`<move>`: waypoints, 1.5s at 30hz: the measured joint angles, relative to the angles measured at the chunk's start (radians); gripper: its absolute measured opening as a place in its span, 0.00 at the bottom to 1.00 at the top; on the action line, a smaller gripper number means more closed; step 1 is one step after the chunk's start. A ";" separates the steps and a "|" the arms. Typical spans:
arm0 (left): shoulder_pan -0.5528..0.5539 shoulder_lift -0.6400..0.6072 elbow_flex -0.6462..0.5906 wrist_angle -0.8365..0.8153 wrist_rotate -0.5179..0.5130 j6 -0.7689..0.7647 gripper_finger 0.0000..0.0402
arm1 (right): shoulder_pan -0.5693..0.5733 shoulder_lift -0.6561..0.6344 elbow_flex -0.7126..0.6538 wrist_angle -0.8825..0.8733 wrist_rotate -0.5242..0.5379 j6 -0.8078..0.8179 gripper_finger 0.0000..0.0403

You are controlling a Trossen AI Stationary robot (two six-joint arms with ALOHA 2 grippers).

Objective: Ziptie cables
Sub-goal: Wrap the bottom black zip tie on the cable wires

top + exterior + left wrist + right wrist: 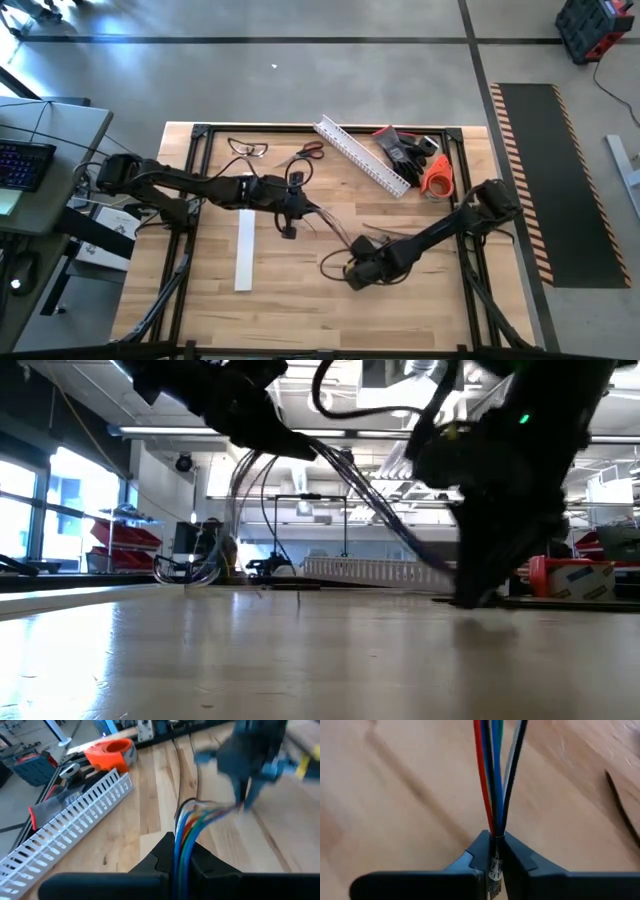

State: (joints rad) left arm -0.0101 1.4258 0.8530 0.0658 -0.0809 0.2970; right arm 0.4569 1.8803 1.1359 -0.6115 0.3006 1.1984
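High view showed me both arms out over the table [200,290], and I took the white slotted channel [362,155] as my landmark. The cables [330,228] hung as one strand below that channel, nearer me. My left gripper [290,208] was pinched on the end nearer the channel, and my right gripper [358,272], farther from it, was clamped on the other end. Both wrist views showed the coloured wires squeezed between pressed-together fingers. I judged the bundling step was in hand; to do it well I needed even tension, wires kept parallel, and one grip freed only for a ziptie, which I could not pick out.
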 joint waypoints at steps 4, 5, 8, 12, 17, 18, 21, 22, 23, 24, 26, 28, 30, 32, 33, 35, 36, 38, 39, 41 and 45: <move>0.005 0.011 0.124 -0.228 -0.003 0.078 0.00 | 0.025 -0.010 0.097 -0.200 -0.034 -0.027 0.02; 0.009 0.021 0.149 -0.275 0.001 0.101 0.00 | 0.035 -0.010 0.119 -0.236 -0.043 -0.039 0.02; 0.025 0.077 0.192 -0.347 0.060 0.163 0.00 | 0.063 -0.010 0.178 -0.293 -0.076 -0.081 0.01; 0.043 0.199 0.198 -0.350 0.142 0.235 0.00 | 0.088 -0.010 0.191 -0.299 -0.096 -0.068 0.01; 0.038 0.383 0.196 -0.291 0.156 0.310 0.01 | 0.129 -0.011 0.159 -0.348 -0.161 0.023 0.00; 0.035 0.409 0.196 -0.278 0.156 0.319 0.02 | 0.136 -0.011 0.147 -0.350 -0.172 0.036 0.00; 0.033 0.455 0.195 -0.290 0.155 0.333 0.07 | 0.155 -0.012 0.104 -0.346 -0.212 0.054 0.00; 0.033 0.456 0.196 -0.296 0.151 0.330 0.10 | 0.161 -0.012 0.089 -0.348 -0.231 0.057 0.00; 0.037 0.451 0.197 -0.308 0.149 0.318 0.13 | 0.167 -0.012 0.073 -0.347 -0.251 0.058 0.00; 0.041 0.442 0.197 -0.329 0.150 0.303 0.16 | 0.172 -0.012 0.057 -0.350 -0.273 0.058 0.00; 0.050 0.428 0.196 -0.365 0.156 0.265 0.22 | 0.179 -0.012 0.029 -0.363 -0.306 0.050 0.00; 0.053 0.410 0.196 -0.410 0.163 0.236 0.26 | 0.185 -0.012 0.001 -0.366 -0.333 0.043 0.01; 0.054 0.393 0.188 -0.441 0.163 0.221 0.30 | 0.194 -0.012 -0.018 -0.365 -0.349 0.043 0.02; 0.058 0.376 0.157 -0.449 0.160 0.208 0.32 | 0.204 -0.015 -0.032 -0.360 -0.361 0.045 0.03; 0.060 0.364 0.136 -0.441 0.159 0.203 0.32 | 0.211 -0.015 -0.037 -0.367 -0.362 0.052 0.04; 0.065 0.332 0.087 -0.374 0.158 0.172 0.32 | 0.224 -0.015 -0.037 -0.384 -0.378 0.055 0.06; 0.068 0.313 0.059 -0.329 0.158 0.152 0.32 | 0.228 -0.014 -0.037 -0.396 -0.394 0.058 0.08; 0.070 0.270 -0.004 -0.252 0.157 0.107 0.32 | 0.230 -0.020 -0.034 -0.427 -0.439 0.060 0.13; 0.071 0.246 -0.039 -0.214 0.157 0.086 0.32 | 0.230 -0.026 -0.027 -0.441 -0.460 0.059 0.16; 0.072 0.191 -0.104 -0.122 0.156 0.043 0.32 | 0.230 -0.054 -0.014 -0.475 -0.470 0.059 0.24; 0.073 0.084 -0.218 0.018 0.147 -0.014 0.32 | 0.221 -0.136 0.026 -0.586 -0.430 0.067 0.41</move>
State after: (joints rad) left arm 0.0631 1.5101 0.6354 0.0834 0.0658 0.2832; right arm 0.6776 1.7445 1.1622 -1.1973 -0.1293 1.2656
